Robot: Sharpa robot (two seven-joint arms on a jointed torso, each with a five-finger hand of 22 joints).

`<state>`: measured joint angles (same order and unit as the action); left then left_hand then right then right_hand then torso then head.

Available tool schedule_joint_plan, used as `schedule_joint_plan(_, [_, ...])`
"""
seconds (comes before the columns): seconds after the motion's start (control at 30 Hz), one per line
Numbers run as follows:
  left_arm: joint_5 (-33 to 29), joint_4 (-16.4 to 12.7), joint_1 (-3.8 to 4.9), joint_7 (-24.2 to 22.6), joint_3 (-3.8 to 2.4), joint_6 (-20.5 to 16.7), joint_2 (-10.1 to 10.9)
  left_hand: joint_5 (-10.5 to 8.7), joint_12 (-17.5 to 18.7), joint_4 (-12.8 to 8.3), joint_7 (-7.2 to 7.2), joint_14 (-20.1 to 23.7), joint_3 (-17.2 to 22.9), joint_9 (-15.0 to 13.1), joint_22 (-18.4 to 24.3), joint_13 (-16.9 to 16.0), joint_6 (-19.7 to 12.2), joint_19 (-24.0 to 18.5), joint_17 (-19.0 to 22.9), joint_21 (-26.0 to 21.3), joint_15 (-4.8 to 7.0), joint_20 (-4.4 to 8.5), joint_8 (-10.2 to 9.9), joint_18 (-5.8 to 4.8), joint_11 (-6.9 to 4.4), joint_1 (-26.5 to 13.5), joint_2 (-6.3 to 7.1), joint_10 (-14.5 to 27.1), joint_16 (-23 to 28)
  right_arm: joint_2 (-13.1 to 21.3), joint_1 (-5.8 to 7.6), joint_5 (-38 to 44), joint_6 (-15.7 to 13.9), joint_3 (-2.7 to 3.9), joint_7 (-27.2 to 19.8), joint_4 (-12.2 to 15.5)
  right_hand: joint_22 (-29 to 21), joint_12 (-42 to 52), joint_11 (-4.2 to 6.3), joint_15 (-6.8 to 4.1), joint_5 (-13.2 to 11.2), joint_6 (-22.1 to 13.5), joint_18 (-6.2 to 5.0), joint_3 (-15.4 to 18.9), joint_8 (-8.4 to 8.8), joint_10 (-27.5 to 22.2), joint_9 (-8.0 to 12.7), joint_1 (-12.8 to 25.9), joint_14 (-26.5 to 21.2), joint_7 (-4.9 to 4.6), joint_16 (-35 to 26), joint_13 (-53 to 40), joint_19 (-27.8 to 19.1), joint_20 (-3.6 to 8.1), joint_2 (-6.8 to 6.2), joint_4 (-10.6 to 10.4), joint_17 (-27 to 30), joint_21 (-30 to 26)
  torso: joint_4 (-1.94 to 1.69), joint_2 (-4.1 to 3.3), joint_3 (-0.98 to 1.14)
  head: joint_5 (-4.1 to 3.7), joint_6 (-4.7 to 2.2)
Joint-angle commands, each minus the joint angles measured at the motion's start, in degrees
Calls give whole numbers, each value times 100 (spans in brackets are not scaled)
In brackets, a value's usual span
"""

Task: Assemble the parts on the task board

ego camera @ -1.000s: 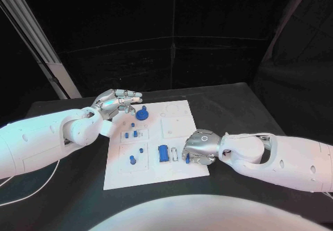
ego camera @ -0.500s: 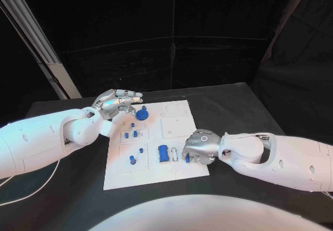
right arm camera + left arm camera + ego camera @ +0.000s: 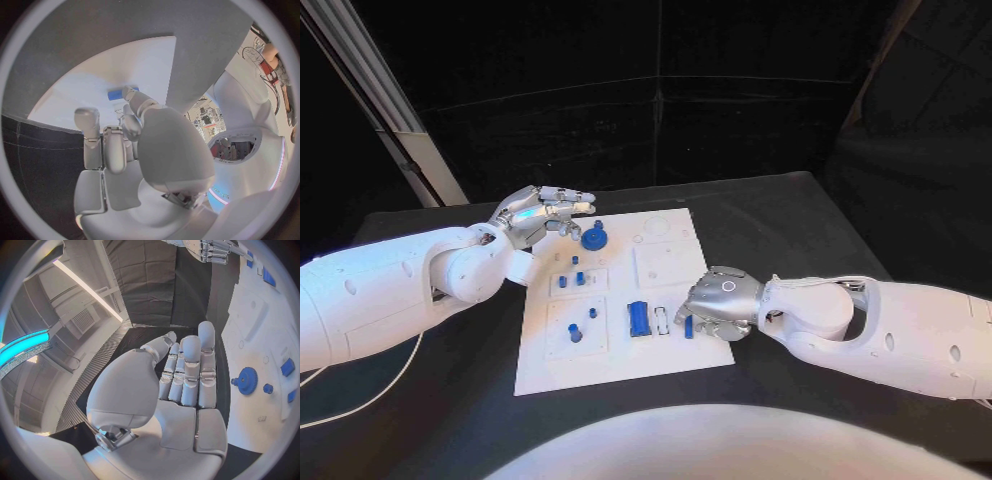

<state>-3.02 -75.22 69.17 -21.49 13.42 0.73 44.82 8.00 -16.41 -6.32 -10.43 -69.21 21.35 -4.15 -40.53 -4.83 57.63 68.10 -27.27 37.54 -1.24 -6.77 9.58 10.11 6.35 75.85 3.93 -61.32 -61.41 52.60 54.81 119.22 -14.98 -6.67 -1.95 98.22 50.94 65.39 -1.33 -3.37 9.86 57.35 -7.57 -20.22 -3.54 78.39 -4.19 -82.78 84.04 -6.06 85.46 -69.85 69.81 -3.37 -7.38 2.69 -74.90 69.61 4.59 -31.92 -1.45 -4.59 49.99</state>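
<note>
The left silver hand (image 3: 542, 213) hovers empty over the far left corner of the white rectangular task board (image 3: 625, 355), fingers straight and close together; a blue toothed gear part (image 3: 594, 238) stands just right of it. The right silver hand (image 3: 717, 306), fingers curled down, is close to a small blue peg at the board's near right.

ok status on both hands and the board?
Left hand open, beside blue gear. Right hand on task board near edge, fingertips at small blue part; not grasped. Nothing obstructing.
</note>
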Motion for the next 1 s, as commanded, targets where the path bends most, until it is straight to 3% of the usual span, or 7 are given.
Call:
schedule_joint_plan(0.03, [-9,-12,11,0,-5,71,7,-12,-25,-25,-5,36,-12,9,9,3,-40,-27,6,-24,9,0,16,36,-17,14,-34,39,37,37,10,63,-161,2,96,47,-3,-30,8,35,-21,-56,2,-31,10,-38,8,-1,446,3,-23,6,-39,12,-77,-6,-816,-24,-9,3,3,-12,1])
schedule_joint_plan(0.33, [43,-21,11,4,-5,82,23,-12,-29,-30,-8,38,-15,10,10,5,-49,-27,9,-26,7,-1,16,36,-15,16,-34,49,35,315,9,-291,-838,0,454,283,167,121,-14,16,-154,181,29,-50,-91,55,-25,207,468,-26,40,-83,65,21,-96,-166,-905,71,-7,-6,2,-28,1])
schedule_joint_plan(0.43, [47,-26,11,7,-5,80,30,-12,-29,-30,-8,38,-15,10,10,5,-49,-27,9,-26,7,-1,16,36,-15,16,-34,49,35,508,9,-791,-1077,-3,952,425,249,208,-41,88,-300,389,55,78,-184,107,-58,552,482,-68,82,-134,124,-17,-129,-426,-962,118,-5,-5,-1,-30,1])
schedule_joint_plan(0.63, [51,-31,12,14,-5,74,39,-12,-29,-30,-8,38,-15,10,10,5,-49,-27,9,-26,7,-1,16,36,-15,16,-34,49,35,752,9,-1828,-1088,-7,2055,622,266,247,9,79,8,655,48,867,-342,142,-104,1417,481,18,88,-124,167,-46,-372,-1199,-964,124,0,-5,-2,-53,1])
schedule_joint_plan(0.73, [51,-33,13,16,-5,76,38,-12,-29,-30,-8,38,-15,10,10,5,-49,-27,9,-26,7,-1,16,36,-15,16,-34,49,35,768,9,-2327,-1035,-9,2488,663,251,209,37,50,531,669,48,1381,-369,123,-109,1583,477,47,83,-80,177,-12,-322,-1599,-956,105,-7,-6,-1,-64,1])
schedule_joint_plan(0.87, [51,-36,14,18,-5,79,35,-12,-29,-30,-8,38,-15,10,10,5,-49,-27,9,-26,7,-1,16,36,-15,16,-34,49,35,685,7,-2902,-996,-11,2953,657,208,135,36,47,439,655,43,1870,-393,81,-113,1376,469,50,62,-4,172,-5,-176,-1900,-924,68,-12,-8,4,-60,1])
schedule_joint_plan(1.0, [52,-42,15,22,-5,78,38,-12,-29,-30,-8,38,-15,10,10,5,-49,-27,9,-26,7,-1,16,36,-15,16,-34,49,35,522,5,-3359,-1009,-13,3228,595,120,113,32,49,409,648,28,2090,-407,65,-117,1309,459,47,30,23,132,-7,-78,-1937,-878,11,-20,-8,4,-48,1])
